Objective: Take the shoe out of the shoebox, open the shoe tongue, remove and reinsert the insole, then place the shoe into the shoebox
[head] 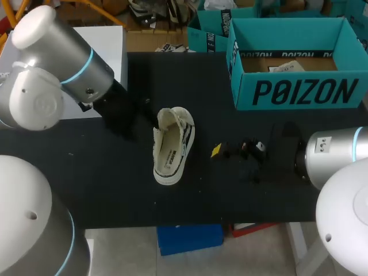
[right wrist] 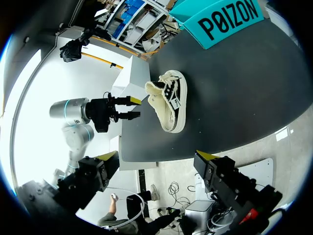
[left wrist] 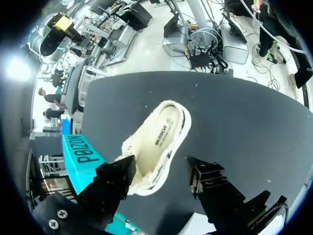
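A white low-top shoe with black markings stands on its sole on the black table, its cream insole showing inside. The same shoe lies just ahead of my left gripper, whose fingers are spread and clear of it. From the right wrist view, the left gripper hovers beside the shoe without touching. My right gripper hangs right of the shoe, open and empty; its fingers stand wide apart. The teal shoebox sits open at the back right.
A slip of paper lies on the shoebox's cardboard floor. A second teal box stands behind it. A white block borders the table's back left. The table's front edge is close to the shoe.
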Robot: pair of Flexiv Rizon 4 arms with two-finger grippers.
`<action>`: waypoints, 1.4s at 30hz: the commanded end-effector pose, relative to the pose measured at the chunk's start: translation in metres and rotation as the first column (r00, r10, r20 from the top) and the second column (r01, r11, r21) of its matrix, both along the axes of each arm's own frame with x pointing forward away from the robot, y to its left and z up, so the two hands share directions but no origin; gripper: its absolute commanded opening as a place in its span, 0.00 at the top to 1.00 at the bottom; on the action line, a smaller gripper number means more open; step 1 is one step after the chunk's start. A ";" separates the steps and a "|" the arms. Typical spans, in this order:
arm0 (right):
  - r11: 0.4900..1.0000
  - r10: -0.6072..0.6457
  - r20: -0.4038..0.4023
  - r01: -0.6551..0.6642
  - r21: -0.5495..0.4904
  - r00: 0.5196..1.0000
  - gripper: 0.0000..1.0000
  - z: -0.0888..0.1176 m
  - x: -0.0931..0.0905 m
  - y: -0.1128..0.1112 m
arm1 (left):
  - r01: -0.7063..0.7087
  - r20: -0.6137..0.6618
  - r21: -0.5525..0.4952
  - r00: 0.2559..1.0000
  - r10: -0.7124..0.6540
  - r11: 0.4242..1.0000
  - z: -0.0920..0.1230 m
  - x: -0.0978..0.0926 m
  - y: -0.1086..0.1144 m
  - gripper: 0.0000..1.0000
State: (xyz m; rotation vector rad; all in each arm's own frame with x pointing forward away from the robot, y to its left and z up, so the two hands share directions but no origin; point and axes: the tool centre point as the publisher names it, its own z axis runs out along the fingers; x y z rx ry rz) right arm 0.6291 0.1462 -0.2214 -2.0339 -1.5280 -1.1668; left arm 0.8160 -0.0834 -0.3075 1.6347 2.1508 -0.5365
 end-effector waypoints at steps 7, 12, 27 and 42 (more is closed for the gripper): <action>0.981 0.037 0.060 -0.048 0.190 0.997 0.00 -0.005 -0.001 -0.005 | -0.108 -0.018 -0.221 0.994 0.107 0.969 -0.004 0.032 0.001 1.00; 0.981 0.037 0.060 -0.048 0.190 0.997 0.00 -0.005 -0.001 -0.005 | -0.155 -0.034 -0.251 0.988 0.151 0.956 -0.004 0.051 -0.007 1.00; 0.981 0.037 0.060 -0.048 0.190 0.997 0.00 -0.005 -0.001 -0.005 | -0.173 -0.014 -0.215 0.985 0.174 0.961 -0.013 0.097 -0.038 1.00; 0.981 0.037 0.060 -0.048 0.190 0.997 0.00 -0.005 -0.001 -0.005 | -0.148 -0.036 -0.225 0.989 0.144 0.963 -0.024 0.098 -0.056 1.00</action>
